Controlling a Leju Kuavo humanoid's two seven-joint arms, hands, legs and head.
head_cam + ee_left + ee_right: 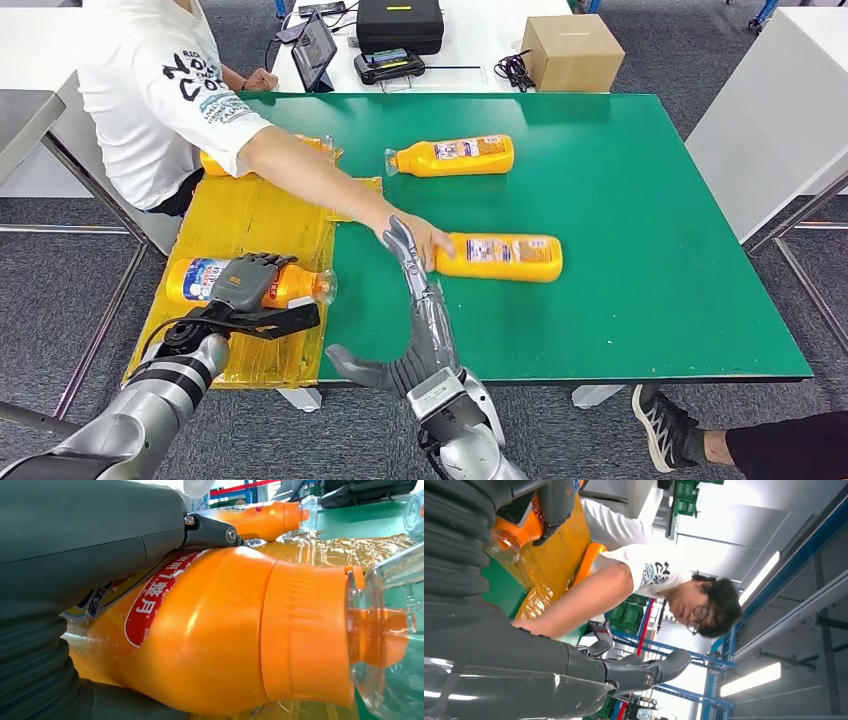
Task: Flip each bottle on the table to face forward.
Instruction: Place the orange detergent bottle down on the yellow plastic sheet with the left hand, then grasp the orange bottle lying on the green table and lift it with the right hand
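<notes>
Progress: judged early/mid. No bottle clearly finished; can't tell from pics which labels already face fwd.
Bottle count: 4 orange bottles, all lying on their sides.
Btl 1: near bottle [205, 281] on yellow plastic sheet [250, 225] at table's left edge, clear cap toward centre. Under left hand.
Btl 2: centre bottle [500, 256] on green table [650, 200], label up. A person's hand [425, 238] rested on its neck end.
Btl 3: far bottle [455, 156] on green, well apart from both hands, label visible.
Btl 4: half-hidden bottle [212, 165] on sheet behind person's arm; orientation can't tell.
Left hand [250, 280]: fingers curled over btl 1's body, thumb beneath per wrist cam; gripped it, btl seemingly resting on sheet.
Right hand [415, 290]: fingers extended, apart, held nothing; tips just beside person's hand near btl 2.
Left to do: judged turn btl 1, then check 2–4.
Risk: person's arm across workspace; right hand close to it.
</notes>
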